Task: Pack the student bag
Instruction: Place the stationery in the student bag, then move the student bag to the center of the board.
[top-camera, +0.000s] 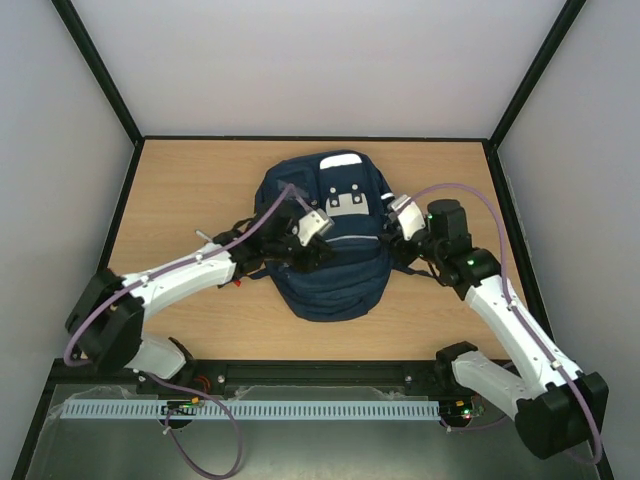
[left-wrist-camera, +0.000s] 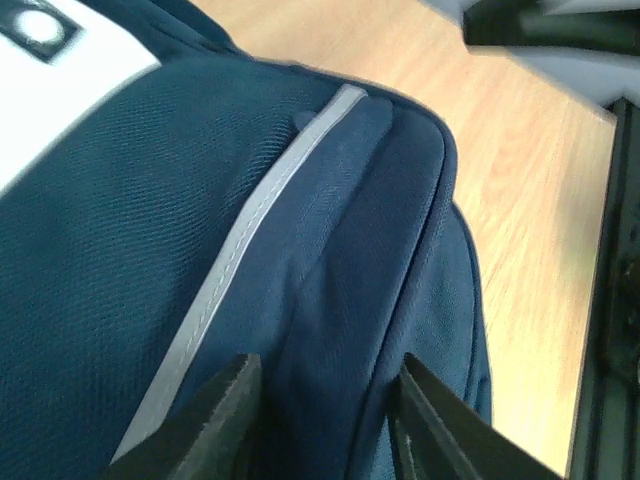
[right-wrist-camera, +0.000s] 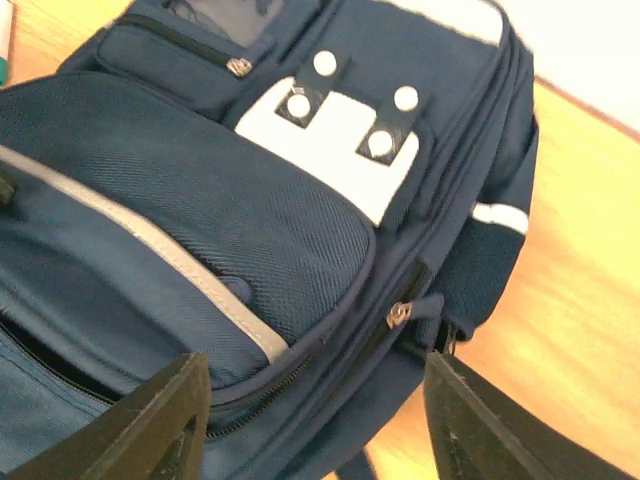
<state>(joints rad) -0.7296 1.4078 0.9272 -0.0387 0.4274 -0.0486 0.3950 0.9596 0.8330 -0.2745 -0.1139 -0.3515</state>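
Note:
The student bag (top-camera: 330, 262), a navy backpack with grey-white patches and reflective stripes, lies flat in the middle of the table. My left gripper (top-camera: 308, 240) is down on its front pocket. In the left wrist view the jaws (left-wrist-camera: 325, 425) stand part closed with a raised fold of the bag's fabric (left-wrist-camera: 330, 300) between them. My right gripper (top-camera: 400, 222) is at the bag's right side, open and empty. In the right wrist view (right-wrist-camera: 315, 420) it hovers over the bag (right-wrist-camera: 200, 210), with a zipper pull (right-wrist-camera: 399, 315) showing between the wide-apart fingers.
A small light stick-like item (top-camera: 204, 237) lies left of the bag, beside my left arm. A white and green object (right-wrist-camera: 4, 45) shows at the far left edge of the right wrist view. White walls with black frames enclose the wooden table (top-camera: 180, 190).

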